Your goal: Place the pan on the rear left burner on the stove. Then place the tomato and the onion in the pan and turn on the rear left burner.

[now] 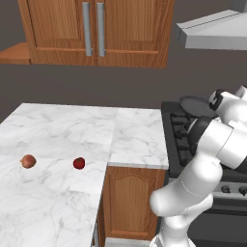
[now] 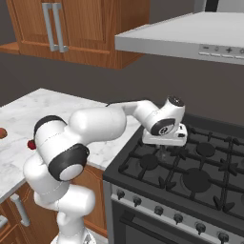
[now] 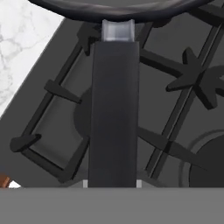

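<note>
My gripper (image 3: 113, 183) is shut on the pan's long dark handle (image 3: 113, 109), with the pan's round rim (image 3: 113, 9) just beyond it. In the left base view the dark grey pan (image 1: 197, 106) hangs level above the rear left part of the black stove (image 1: 176, 142), out in front of my gripper (image 1: 213, 106). A small round burner cap (image 3: 82, 114) under the grate bars lies below the handle; whether it is the rear left burner I cannot tell. The dark red tomato (image 1: 79, 163) and the orange-brown onion (image 1: 28, 161) rest apart on the marble counter (image 1: 62, 130), far left of the stove.
A grey range hood (image 2: 190, 38) hangs over the stove (image 2: 190, 167), and dark knobs (image 2: 157, 209) line its silver front panel. Wooden wall cabinets (image 1: 96, 29) hang above the counter. My own white arm (image 2: 95, 126) crosses between the counter and the stove.
</note>
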